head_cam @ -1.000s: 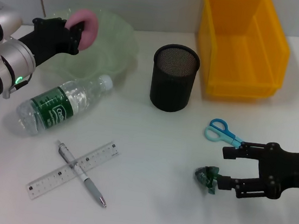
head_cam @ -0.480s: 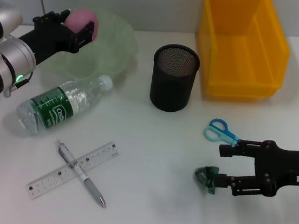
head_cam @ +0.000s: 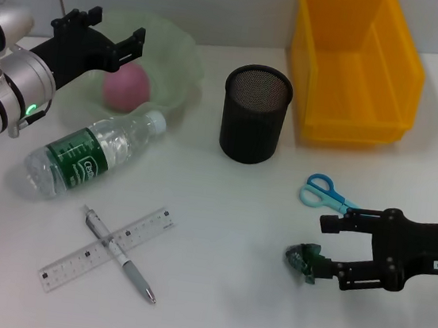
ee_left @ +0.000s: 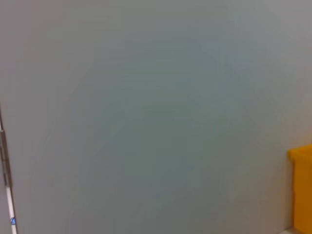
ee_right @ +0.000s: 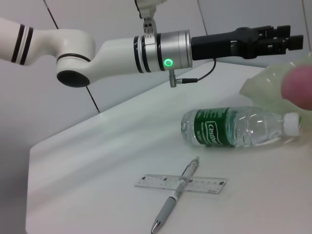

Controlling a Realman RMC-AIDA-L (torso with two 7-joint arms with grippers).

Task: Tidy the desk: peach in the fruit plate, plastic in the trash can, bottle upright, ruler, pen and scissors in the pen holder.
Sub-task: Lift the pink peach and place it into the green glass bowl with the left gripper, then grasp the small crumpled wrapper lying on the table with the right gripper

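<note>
two arms work: left end effector (head_cam: pixel 110 29) hangs spread over the fruit plate (head_cam: pixel 180 55) rim, having dropped the peach (head_cam: pixel 127 85) inside. right end effector (head_cam: pixel 323 245), fingers parted, flanks the plastic (head_cam: pixel 301 261) on open worktop (head_cam: pixel 218 236).

The peach (head_cam: pixel 127 85) is pink and the plate (head_cam: pixel 176 55) is pale green. The bottle (head_cam: pixel 84 153) is clear with a green label and white cap. The bin (head_cam: pixel 351 64) is yellow, the cup (head_cam: pixel 255 114) black mesh, the scissors (head_cam: pixel 323 191) blue.
</note>
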